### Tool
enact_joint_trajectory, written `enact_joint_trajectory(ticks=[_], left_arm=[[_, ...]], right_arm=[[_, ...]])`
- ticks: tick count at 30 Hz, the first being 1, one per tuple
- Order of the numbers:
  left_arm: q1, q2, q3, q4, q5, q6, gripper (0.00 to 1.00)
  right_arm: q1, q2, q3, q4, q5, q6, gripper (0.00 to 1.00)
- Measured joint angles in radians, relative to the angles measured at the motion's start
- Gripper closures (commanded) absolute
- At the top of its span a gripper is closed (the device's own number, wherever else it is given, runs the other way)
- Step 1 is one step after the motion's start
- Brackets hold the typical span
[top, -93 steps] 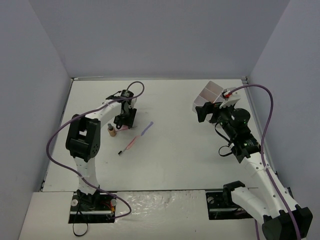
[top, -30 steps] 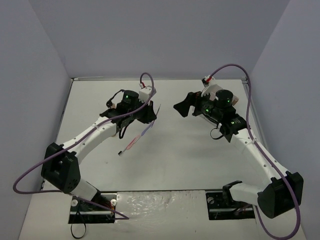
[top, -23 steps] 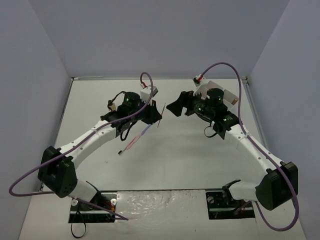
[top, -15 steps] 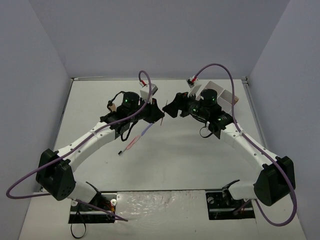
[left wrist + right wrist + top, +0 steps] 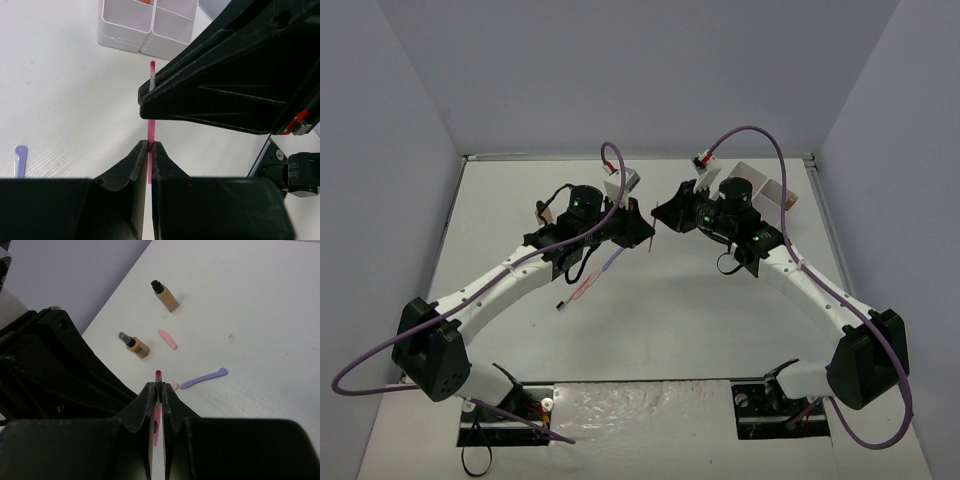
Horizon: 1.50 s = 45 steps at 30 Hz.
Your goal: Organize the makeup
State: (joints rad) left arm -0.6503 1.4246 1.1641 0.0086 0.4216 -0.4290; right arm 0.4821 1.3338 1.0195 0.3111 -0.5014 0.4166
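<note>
White table [image 5: 670, 320] below; pink pencil [image 5: 149, 131] pinched between left fingers [image 5: 129, 167] and right fingers [image 5: 140, 412], both closed.

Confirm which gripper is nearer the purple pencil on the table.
Left. The left gripper hangs just beyond the purple pencil; the right gripper faces it from the other side, slightly further off.

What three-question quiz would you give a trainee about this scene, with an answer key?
1. True or false: the left tool and the right tool are both shut on the pink pencil.
2. How many tan bottles show on the table in the right wrist view? A one, B two, C four.
3. Fill in: the purple pencil lies on the ____, held by neither tool.
Key: 1 true; 2 B; 3 table.
</note>
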Motion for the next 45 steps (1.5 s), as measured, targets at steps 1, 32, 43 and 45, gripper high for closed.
enact_joint_trajectory(ticks=[1, 32, 43, 45], left_arm=[[-0.001, 0.0, 0.0, 0.0, -0.001, 0.0, 1.0], [0.243, -0.526, -0.191, -0.516, -0.571, -0.123, 0.03], [0.291, -0.567, -0.295, -0.7, -0.607, -0.179, 0.03], [0.291, -0.569, -0.303, -0.715, -0.606, -0.185, 0.03]], right_arm=[[0.001, 0.0, 0.0, 0.0, 0.001, -0.002, 1.0], [-0.363, 0.189, -0.035, 0.36, 0.308, -0.457, 1.0], [-0.45, 0.415, 0.013, 0.502, 0.312, -0.503, 0.97], [-0.451, 0.427, 0.025, 0.513, 0.309, -0.51, 0.86]])
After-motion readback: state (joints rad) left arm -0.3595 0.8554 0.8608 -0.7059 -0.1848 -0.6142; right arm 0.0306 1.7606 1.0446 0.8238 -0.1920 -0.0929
